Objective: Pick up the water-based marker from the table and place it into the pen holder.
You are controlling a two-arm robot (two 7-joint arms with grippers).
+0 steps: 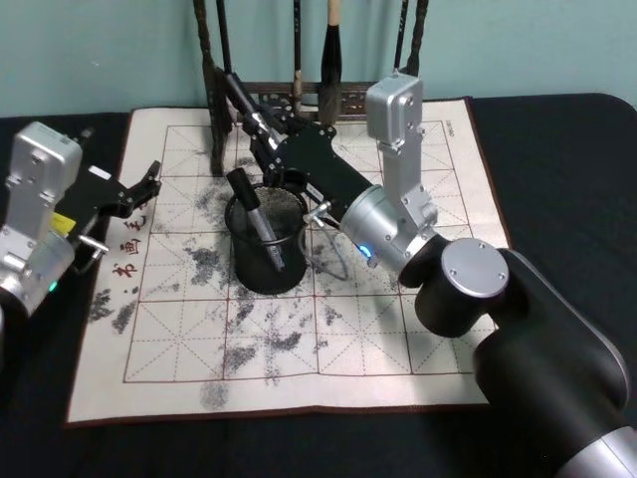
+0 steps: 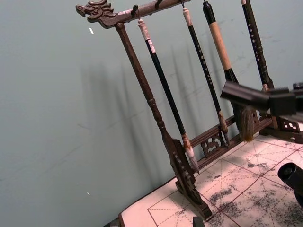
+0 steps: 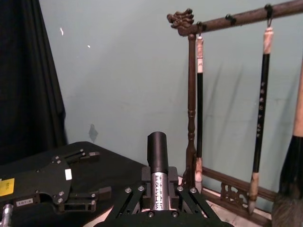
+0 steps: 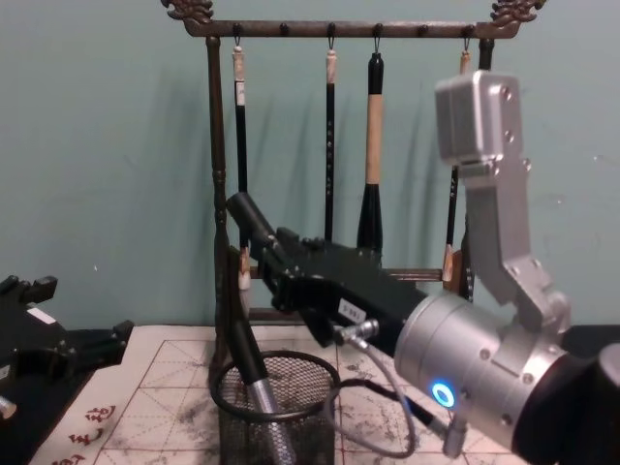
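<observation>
The right tool (image 1: 261,127) is clamped on the marker (image 1: 239,95), a smooth cylinder with a black cap and a silvery barrel. It is held tilted, above and behind the round black wire-mesh pen holder (image 1: 249,274). The holder stands on the ink-smudged gridded mat (image 1: 299,349) on the dark worktop (image 1: 557,149). A second marker (image 1: 261,231) leans inside it. The left tool (image 1: 147,187) is at the mat's left edge, fingers apart.
</observation>
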